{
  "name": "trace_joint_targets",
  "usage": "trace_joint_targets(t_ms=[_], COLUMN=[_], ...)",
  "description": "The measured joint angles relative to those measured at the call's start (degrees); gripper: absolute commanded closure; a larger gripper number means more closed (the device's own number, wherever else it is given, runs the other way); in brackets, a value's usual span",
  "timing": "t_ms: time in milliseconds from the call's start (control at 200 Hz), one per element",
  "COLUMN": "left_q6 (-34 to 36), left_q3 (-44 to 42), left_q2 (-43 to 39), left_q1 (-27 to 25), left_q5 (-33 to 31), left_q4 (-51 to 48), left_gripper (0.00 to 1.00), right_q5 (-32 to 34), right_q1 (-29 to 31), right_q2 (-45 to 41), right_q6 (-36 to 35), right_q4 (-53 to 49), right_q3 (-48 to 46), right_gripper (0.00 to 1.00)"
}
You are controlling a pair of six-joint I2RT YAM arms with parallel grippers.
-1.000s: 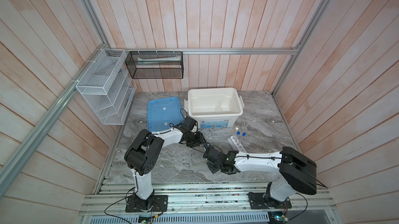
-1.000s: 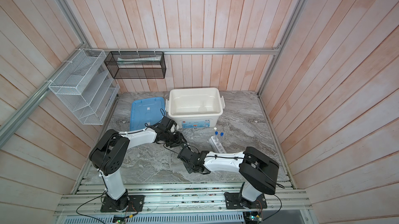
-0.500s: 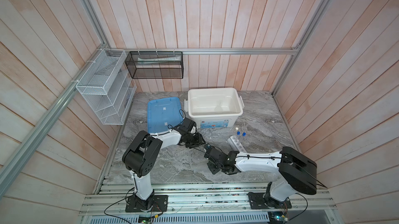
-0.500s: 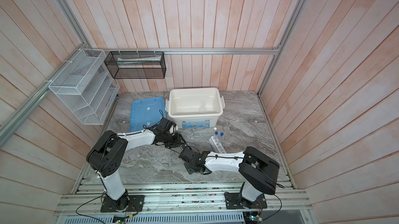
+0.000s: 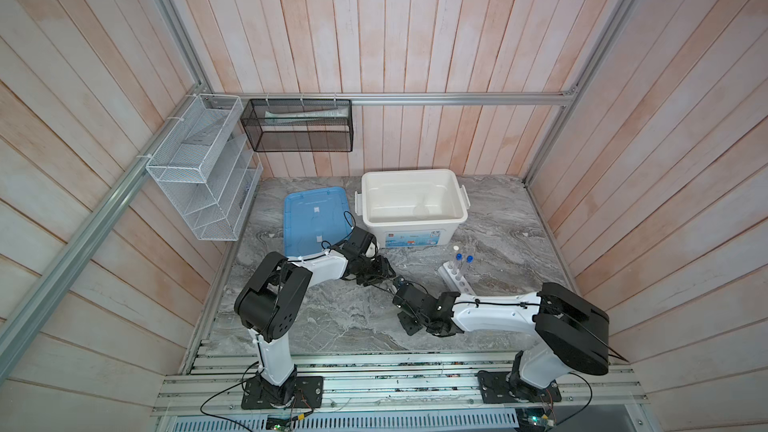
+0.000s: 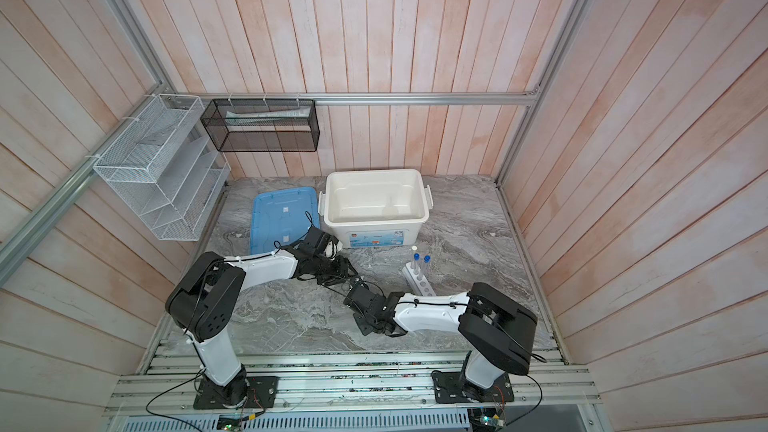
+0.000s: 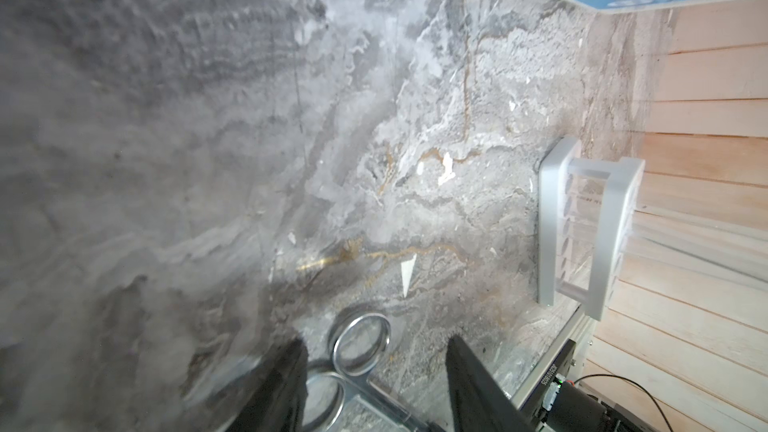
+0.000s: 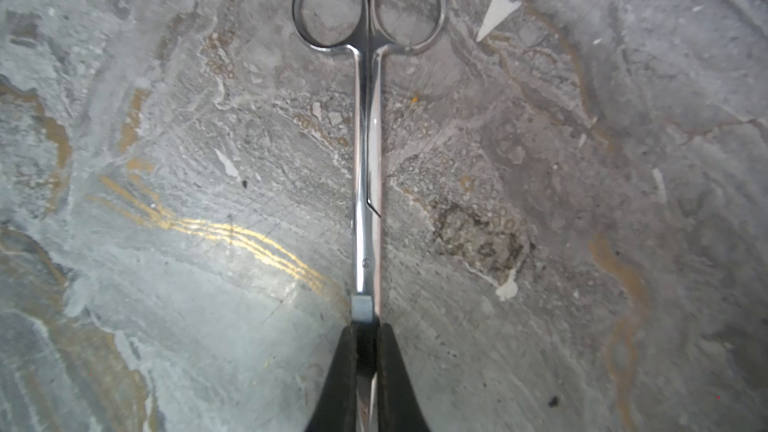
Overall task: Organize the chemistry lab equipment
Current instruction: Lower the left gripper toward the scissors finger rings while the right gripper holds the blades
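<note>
While the rack (image 5: 455,282) holds three tubes (image 5: 459,262), a dish (image 5: 423,211) occupies the bin (image 5: 411,174).

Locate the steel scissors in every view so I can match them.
In both top views: scissors, a barely visible sliver mid-table, left of the white rack.
Left wrist: only the finger rings, bottom edge.
Right wrist: full length, centre.
Landmark: white triangular fleck beside the rings, wrist views only.

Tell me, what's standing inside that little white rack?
Three clear tubes stand at the rack's far end, two blue-capped, one white-capped. The nearer holes look empty. Its near end disappears behind the right arm.
</note>
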Motion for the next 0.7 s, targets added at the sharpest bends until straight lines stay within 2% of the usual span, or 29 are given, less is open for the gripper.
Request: trace_joint_targets(t_ms=[700], left_q6=[4.02], left_q3=[1.16], left_q2=[-0.02], left_q1=[0.74], left_q5=[-0.24], left_q4=[-3.61], left_gripper=[0.44], right_q5=[5.66], right_q1=[1.07], right_q2=[0.00], right_q6=[-0.72], right_q4=[-7.26], right_q3=[3.54], right_gripper=[1.00])
